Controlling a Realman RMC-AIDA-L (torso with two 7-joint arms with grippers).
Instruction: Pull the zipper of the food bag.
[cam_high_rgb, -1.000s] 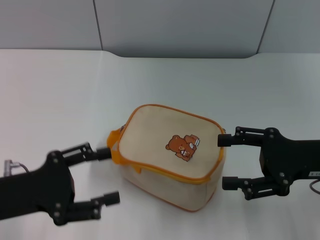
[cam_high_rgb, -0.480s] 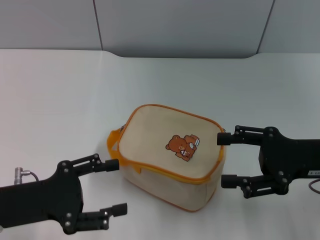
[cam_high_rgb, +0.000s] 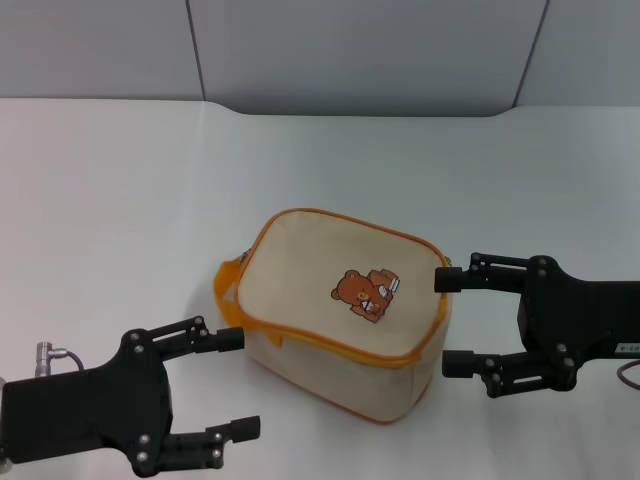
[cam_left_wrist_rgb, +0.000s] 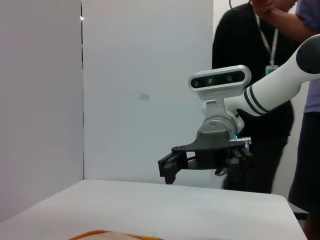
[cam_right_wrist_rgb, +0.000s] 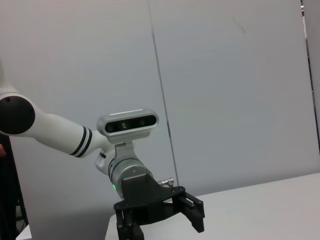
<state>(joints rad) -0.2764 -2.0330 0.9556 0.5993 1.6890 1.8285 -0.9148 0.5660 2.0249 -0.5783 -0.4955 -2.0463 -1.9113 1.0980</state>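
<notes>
The food bag (cam_high_rgb: 340, 310) is a boxy beige pouch with orange piping and a brown bear print, lying mid-table in the head view. Its orange loop handle (cam_high_rgb: 228, 290) points toward my left side. The zipper (cam_high_rgb: 300, 343) runs just under the piping on the near side; I cannot make out its pull tab. My left gripper (cam_high_rgb: 234, 384) is open, just left of the bag's near-left corner, below the handle. My right gripper (cam_high_rgb: 448, 322) is open, its fingertips just at the bag's right edge. The bag's top edge (cam_left_wrist_rgb: 110, 235) shows in the left wrist view.
The white table (cam_high_rgb: 120, 200) runs to a grey back wall (cam_high_rgb: 350, 50). The left wrist view shows my right gripper (cam_left_wrist_rgb: 205, 162) and people (cam_left_wrist_rgb: 250, 75) standing behind the table. The right wrist view shows my left gripper (cam_right_wrist_rgb: 160, 220).
My left gripper has moved right, closer to the bag's near-left corner, and a little toward the front edge. The right gripper and the bag have not moved.
</notes>
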